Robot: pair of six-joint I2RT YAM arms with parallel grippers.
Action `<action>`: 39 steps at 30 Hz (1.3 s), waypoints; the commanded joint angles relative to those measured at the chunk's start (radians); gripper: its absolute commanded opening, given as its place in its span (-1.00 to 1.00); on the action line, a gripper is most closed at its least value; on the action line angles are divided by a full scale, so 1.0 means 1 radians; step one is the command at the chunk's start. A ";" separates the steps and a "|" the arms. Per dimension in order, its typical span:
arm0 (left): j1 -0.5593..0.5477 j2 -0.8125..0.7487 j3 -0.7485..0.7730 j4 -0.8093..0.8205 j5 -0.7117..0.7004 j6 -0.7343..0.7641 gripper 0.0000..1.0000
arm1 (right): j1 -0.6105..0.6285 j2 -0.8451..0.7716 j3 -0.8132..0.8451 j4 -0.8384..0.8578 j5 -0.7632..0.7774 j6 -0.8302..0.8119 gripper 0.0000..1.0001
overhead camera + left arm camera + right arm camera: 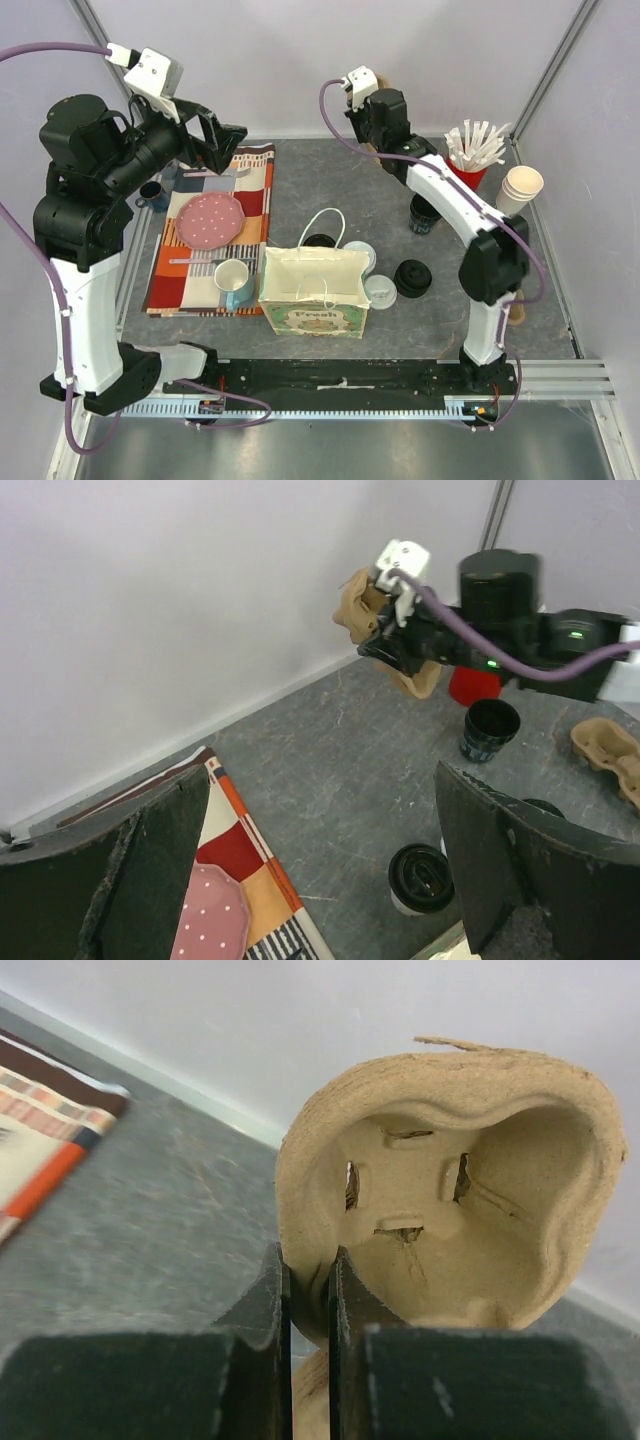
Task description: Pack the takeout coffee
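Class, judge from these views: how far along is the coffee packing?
Done: nothing visible; two white-lidded cups stand beside the paper bag. In hand: the right gripper is shut on a pulp cup carrier, raised; the left gripper is open. Left: loading cups, bagging.

White-shelled left arm (88,300) and right arm (455,195), black joints, purple cables (60,45), white wrist cameras (155,70), black pincer fingers (268,1295)

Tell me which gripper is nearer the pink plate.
Left. The left gripper hangs open just beyond the pink plate; the right gripper is far off at the back right, shut on a pulp cup carrier.
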 commanded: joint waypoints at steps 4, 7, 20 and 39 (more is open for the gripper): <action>0.022 -0.029 0.012 -0.062 0.054 0.105 0.96 | -0.080 0.314 0.244 -0.067 -0.030 0.020 -1.00; 0.022 -0.031 0.022 -0.078 0.054 0.121 0.96 | -0.080 0.417 0.313 -0.135 -0.003 0.011 -1.00; 0.022 -0.018 0.028 -0.089 0.099 0.131 0.95 | -0.090 0.634 0.476 -0.351 0.120 -0.015 -1.00; 0.021 0.008 -0.002 -0.064 0.105 0.173 0.96 | -0.070 0.141 0.299 -0.336 -0.067 0.112 0.87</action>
